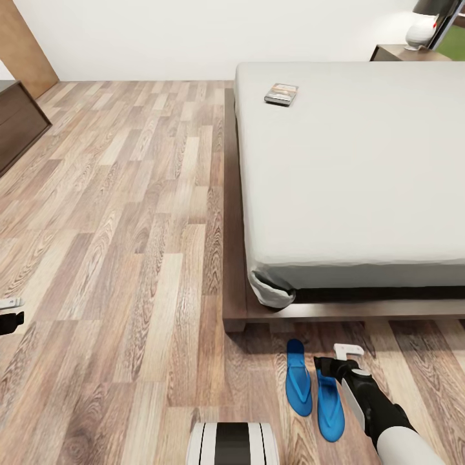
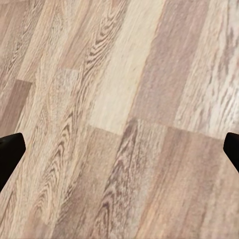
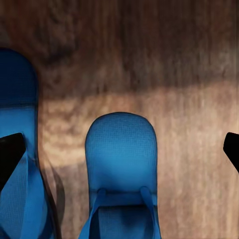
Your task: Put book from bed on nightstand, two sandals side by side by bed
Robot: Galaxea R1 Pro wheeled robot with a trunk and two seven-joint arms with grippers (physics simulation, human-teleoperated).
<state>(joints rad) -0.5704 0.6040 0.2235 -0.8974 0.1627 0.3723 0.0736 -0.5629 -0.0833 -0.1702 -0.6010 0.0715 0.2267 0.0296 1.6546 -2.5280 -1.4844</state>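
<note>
The head view takes in the bed (image 1: 361,168), its off-white mattress on a dark wood frame, with the book (image 1: 281,94) lying flat near the mattress's far left corner. On the floor (image 1: 116,245) at the foot of the bed, the two sandals (image 1: 299,378) lie side by side, heels toward the frame — the right gripper (image 1: 349,354) hangs just above the right-hand one. A nightstand (image 1: 408,53) with a white lamp (image 1: 421,30) stands beyond the bed's far corner; a dark cabinet (image 1: 18,119) sits at the left wall.

The right wrist view shows the blue soles' fine dimpled texture and thin toe straps, the fingertips (image 3: 11,154) spread wide, gripping nothing. The left wrist view shows bare wood-grain planks between equally spread fingertips (image 2: 10,149); in the head view the left gripper (image 1: 10,313) barely enters the left edge.
</note>
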